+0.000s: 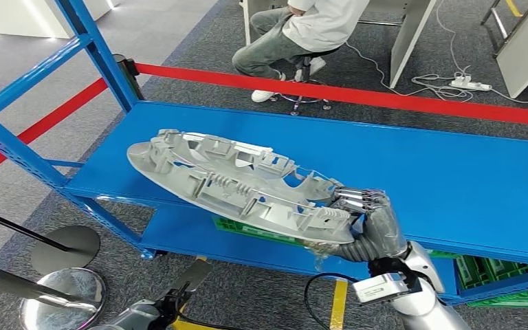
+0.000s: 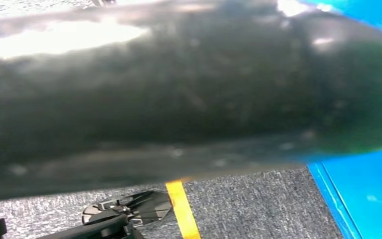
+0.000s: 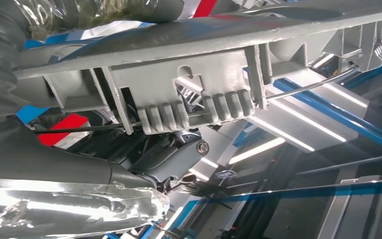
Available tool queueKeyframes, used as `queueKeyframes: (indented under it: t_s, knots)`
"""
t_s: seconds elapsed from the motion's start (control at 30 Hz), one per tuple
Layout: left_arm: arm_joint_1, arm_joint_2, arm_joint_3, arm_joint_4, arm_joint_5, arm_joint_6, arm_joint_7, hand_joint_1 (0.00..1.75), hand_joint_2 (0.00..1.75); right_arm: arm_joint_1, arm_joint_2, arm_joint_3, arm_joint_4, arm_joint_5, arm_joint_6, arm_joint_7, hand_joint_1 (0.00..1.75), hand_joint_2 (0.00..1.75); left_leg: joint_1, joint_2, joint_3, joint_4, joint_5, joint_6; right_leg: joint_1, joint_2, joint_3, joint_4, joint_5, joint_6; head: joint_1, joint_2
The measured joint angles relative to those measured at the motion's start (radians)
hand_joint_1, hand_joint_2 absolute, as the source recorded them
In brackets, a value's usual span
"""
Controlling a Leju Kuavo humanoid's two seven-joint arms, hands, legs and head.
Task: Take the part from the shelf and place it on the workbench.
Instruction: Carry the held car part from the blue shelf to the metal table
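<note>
The part [image 1: 234, 182] is a long grey moulded plastic panel, ribbed side up. It is tilted above the blue shelf deck [image 1: 440, 172], its right end lower and out past the deck's front edge. My right hand [image 1: 375, 218] grips that right end, fingers over the top edge and thumb underneath. The right wrist view looks along the part's ribbed inner side [image 3: 194, 94], with the thick thumb [image 3: 54, 172] above it. My left arm [image 1: 141, 317] comes in low at the front left, its hand [image 1: 189, 278] dark and hard to read. A dark, blurred shape [image 2: 179, 94] looms close in the left wrist view.
Blue shelf uprights [image 1: 103, 51] rise at the left. A red barrier tape [image 1: 357, 93] runs behind the shelf, with a seated person [image 1: 302, 31] beyond it. Stanchion bases [image 1: 65, 247] stand on the floor at the left. Green crates [image 1: 502, 275] sit on the lower shelf.
</note>
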Motion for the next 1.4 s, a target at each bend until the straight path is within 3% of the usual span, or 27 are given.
queueKeyframes:
  t_s: [0.53, 1.4]
  knots:
    - [-0.005, -0.005, -0.019, 0.0, -0.01, 0.012, 0.006, 0.0, 0.0, 0.07, -0.026, -0.039, -0.044, 0.0, -0.026, -0.002, 1.75, 1.75, 0.0, 0.0, 0.0, 0.0, 0.0, 0.0, 0.0, 0.001, -0.001, 0.0, 0.0, 0.0, 0.0, 0.0]
    - [-0.002, 0.0, -0.018, 0.0, 0.001, 0.011, 0.007, 0.0, 0.0, 0.081, -0.033, -0.054, -0.059, -0.001, -0.027, -0.008, 1.75, 1.75, 0.0, 0.0, -0.001, 0.0, 0.0, 0.0, 0.0, 0.0, -0.001, 0.0, 0.0, 0.0, 0.0, 0.0]
